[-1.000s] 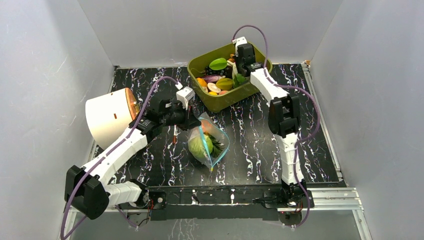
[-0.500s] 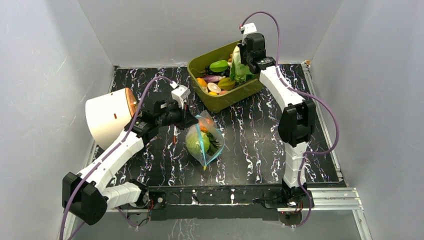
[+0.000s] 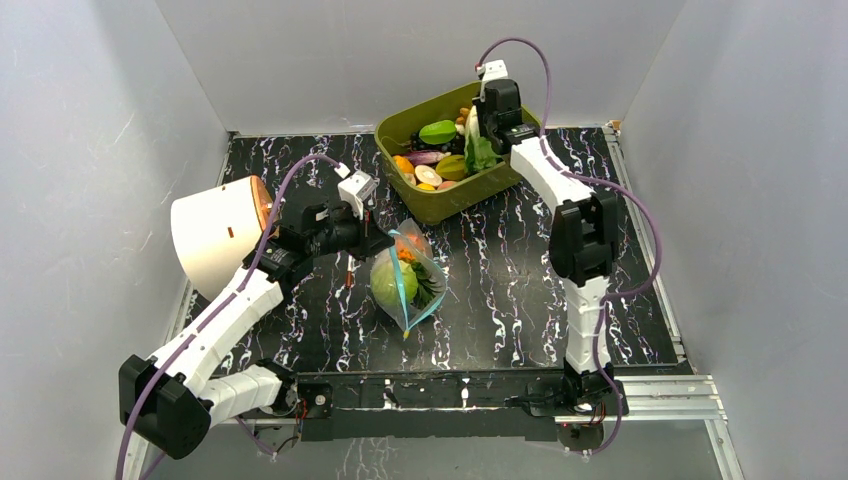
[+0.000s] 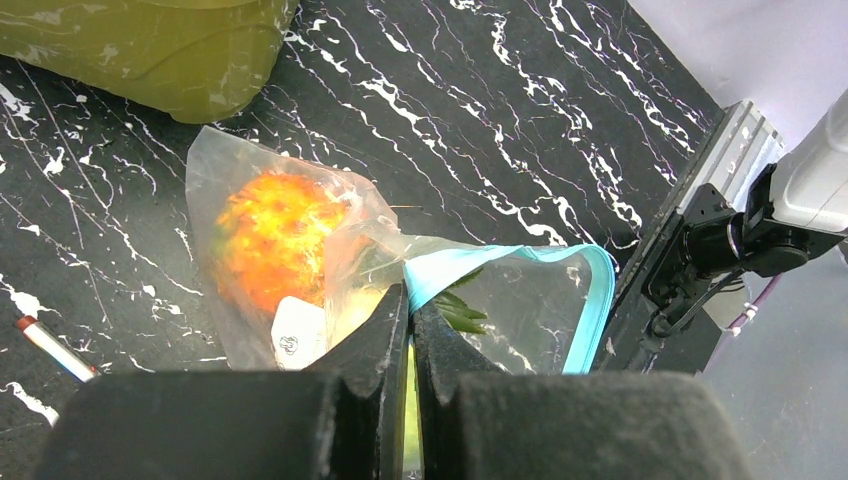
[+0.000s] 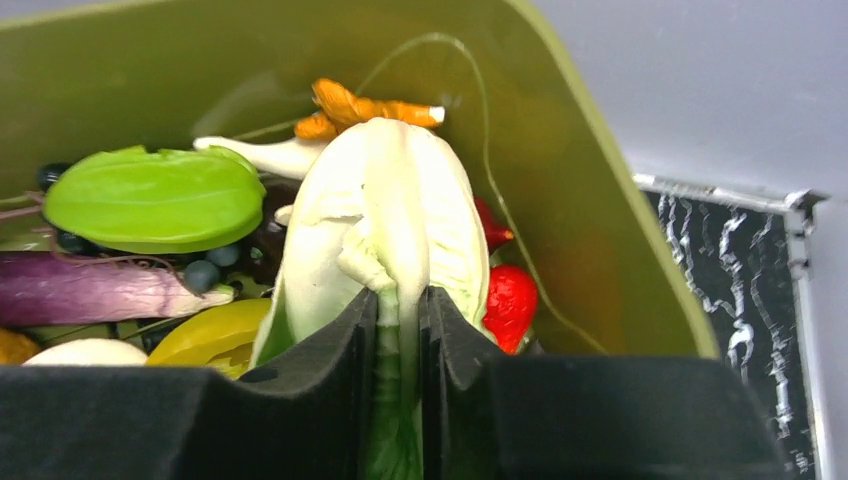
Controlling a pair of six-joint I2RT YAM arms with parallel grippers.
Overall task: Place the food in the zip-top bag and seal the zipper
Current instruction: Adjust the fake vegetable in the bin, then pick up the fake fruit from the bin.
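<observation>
Change, top view: a second ago the right gripper (image 3: 478, 140) was down among the food in the olive tub (image 3: 440, 208). It now hangs above the tub, upper centre of frame, pinched on a pale leafy vegetable (image 3: 484, 160).
Meaning: the pick looks unfinished; a fresh grip comes next, by my judgement.
Bag, top view: the zip-top bag (image 3: 412, 285) lies at centre frame, just below the tub, and has slid slightly left. A round green piece (image 3: 385, 285) is inside.
Left gripper, top view: the left gripper (image 3: 385, 243) sits at the bag's upper left edge; its grip is unreadable here.
Left wrist view: the jaws are pressed together on the bag's film by one end of the zipper (image 4: 500, 258), which curves open at right centre. The mouth is unsealed. An orange pineapple (image 4: 270, 240) shows through the film, left centre.
Right wrist view: the narrow jaws are clamped on the leafy vegetable's stem, centre frame. A green fruit is at left; only this view shows a red piece (image 5: 510, 300) still in the tub.
Top and left wrist views: the stretch of table between tub and bag.
</observation>
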